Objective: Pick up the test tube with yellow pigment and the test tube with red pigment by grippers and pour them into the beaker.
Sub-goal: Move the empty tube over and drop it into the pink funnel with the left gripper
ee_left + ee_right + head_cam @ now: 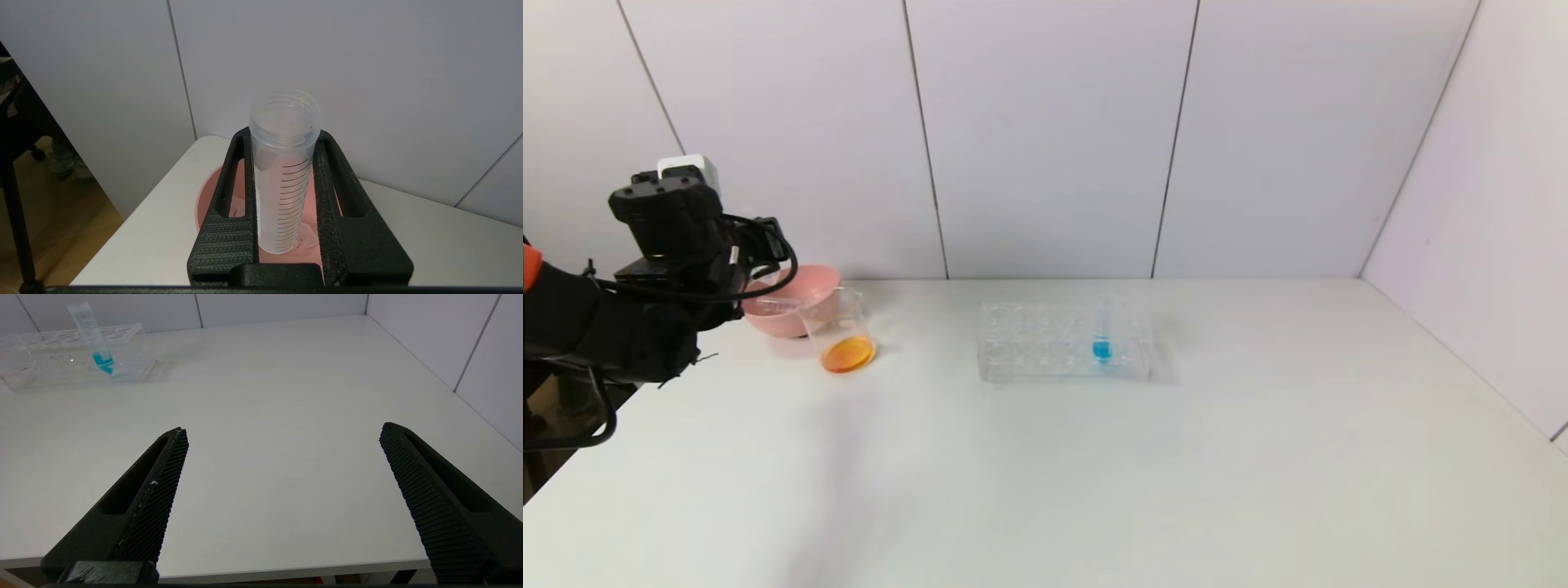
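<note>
Pink bowl (805, 294); beaker (840, 328) clear with orange liquid; rack (1045, 347) clear, its tube (1103, 331) blue-filled; bench (1094, 457) white; left gripper (284, 163) black, ribbed.

Head camera looks down across the white table (1094, 457) toward its far edge. Left wrist camera sits close over the far left corner; right wrist camera, at the near edge, shares the tube rack (61, 363) with the head view.

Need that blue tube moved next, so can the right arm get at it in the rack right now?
Probably yes: the right gripper is open with nothing in its fingers, and only bare table lies between it and the blue tube standing alone in the rack.
</note>
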`<state>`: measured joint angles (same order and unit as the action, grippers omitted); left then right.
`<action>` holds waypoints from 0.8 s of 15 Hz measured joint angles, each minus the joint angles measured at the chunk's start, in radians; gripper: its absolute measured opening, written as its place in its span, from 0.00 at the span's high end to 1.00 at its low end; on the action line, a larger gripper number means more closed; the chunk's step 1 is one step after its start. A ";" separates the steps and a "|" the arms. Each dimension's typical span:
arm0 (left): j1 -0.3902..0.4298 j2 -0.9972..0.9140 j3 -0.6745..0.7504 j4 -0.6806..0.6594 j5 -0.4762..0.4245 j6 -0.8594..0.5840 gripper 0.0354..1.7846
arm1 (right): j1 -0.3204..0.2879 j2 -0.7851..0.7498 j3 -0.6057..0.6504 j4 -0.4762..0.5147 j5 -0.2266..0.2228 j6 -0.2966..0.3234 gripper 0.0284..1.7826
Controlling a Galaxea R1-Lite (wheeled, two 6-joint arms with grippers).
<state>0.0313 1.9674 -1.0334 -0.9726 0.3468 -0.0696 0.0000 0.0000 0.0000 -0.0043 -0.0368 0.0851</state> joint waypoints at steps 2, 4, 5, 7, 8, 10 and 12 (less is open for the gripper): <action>0.002 0.073 -0.050 0.003 0.005 -0.024 0.78 | 0.000 0.000 0.000 0.000 0.000 0.000 0.04; 0.007 0.125 -0.092 0.014 0.010 -0.033 0.78 | 0.000 0.000 0.000 0.000 0.000 0.000 0.04; 0.010 0.140 -0.101 0.014 0.011 -0.034 0.78 | 0.000 0.000 0.000 0.000 0.000 0.000 0.04; 0.011 0.160 -0.110 0.014 0.013 -0.033 0.78 | 0.000 0.000 0.000 0.000 0.000 0.000 0.04; 0.011 0.166 -0.113 0.013 0.012 -0.033 0.77 | 0.000 0.000 0.000 0.000 0.000 0.000 0.04; 0.013 0.172 -0.117 0.012 0.012 -0.033 0.72 | 0.000 0.000 0.000 0.000 0.000 0.000 0.04; 0.013 0.172 -0.119 0.005 0.014 -0.033 0.60 | 0.000 0.000 0.000 0.000 0.000 0.000 0.04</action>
<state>0.0447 2.1394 -1.1526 -0.9674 0.3606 -0.1023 0.0000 0.0000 0.0000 -0.0038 -0.0368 0.0851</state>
